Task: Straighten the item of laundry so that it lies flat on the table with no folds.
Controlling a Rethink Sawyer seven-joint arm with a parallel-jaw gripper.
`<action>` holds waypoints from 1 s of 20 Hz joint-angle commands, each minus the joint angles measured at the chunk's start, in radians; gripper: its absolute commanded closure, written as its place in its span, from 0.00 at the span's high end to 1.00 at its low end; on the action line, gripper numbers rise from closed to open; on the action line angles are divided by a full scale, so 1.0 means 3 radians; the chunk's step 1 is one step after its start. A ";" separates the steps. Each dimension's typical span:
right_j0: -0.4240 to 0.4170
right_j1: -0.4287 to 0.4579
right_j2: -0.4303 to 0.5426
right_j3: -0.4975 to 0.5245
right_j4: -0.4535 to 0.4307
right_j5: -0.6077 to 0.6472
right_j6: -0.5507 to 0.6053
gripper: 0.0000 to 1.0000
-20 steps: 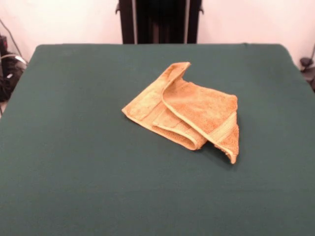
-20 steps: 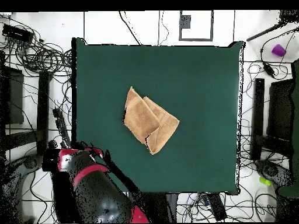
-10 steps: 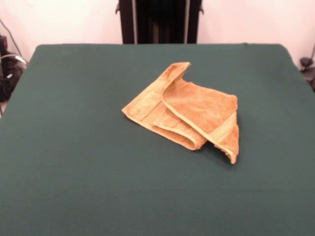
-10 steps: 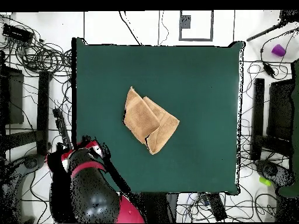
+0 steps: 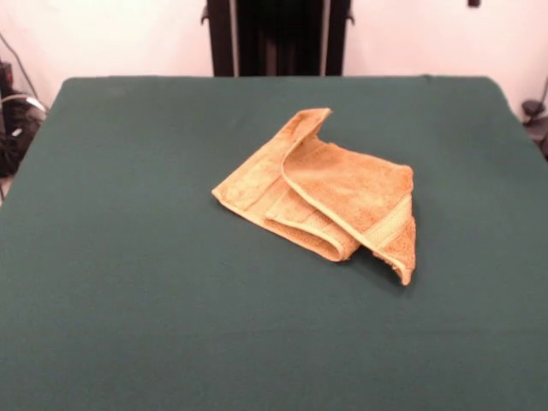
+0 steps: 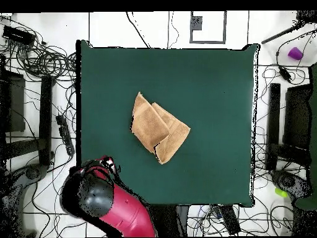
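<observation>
The orange-yellow towel (image 5: 330, 193) lies crumpled near the middle of the dark green table (image 5: 128, 282). It is folded over itself, with one corner raised toward the far side and a thick fold at the front right. In the overhead view the towel (image 6: 159, 128) sits left of the table's (image 6: 217, 74) centre. The red and black arm (image 6: 105, 201) hangs off the table's lower left corner, well away from the towel. A small dark tip of my gripper (image 5: 473, 2) shows at the top edge of the front view. I cannot tell its state.
The robot's black pedestal (image 5: 278, 36) stands behind the table's far edge. Cables and equipment (image 6: 37, 56) lie on the floor around the table. A purple object (image 6: 295, 53) sits on the floor at the upper right.
In the overhead view the arm has swung right and down near the table's lower left corner. A dark tip has appeared at the front view's top edge. The towel has not moved.
</observation>
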 commanded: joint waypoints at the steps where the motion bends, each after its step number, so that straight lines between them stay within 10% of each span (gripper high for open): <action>1: 0.0269 0.0562 -0.0166 -0.0571 -0.0466 0.0864 0.1882 1.00; 10: 0.1216 0.0838 -0.0847 -0.1478 -0.0551 0.0824 0.3693 1.00; 20: 0.1762 0.1161 -0.1432 -0.1690 -0.0771 0.0126 0.4099 1.00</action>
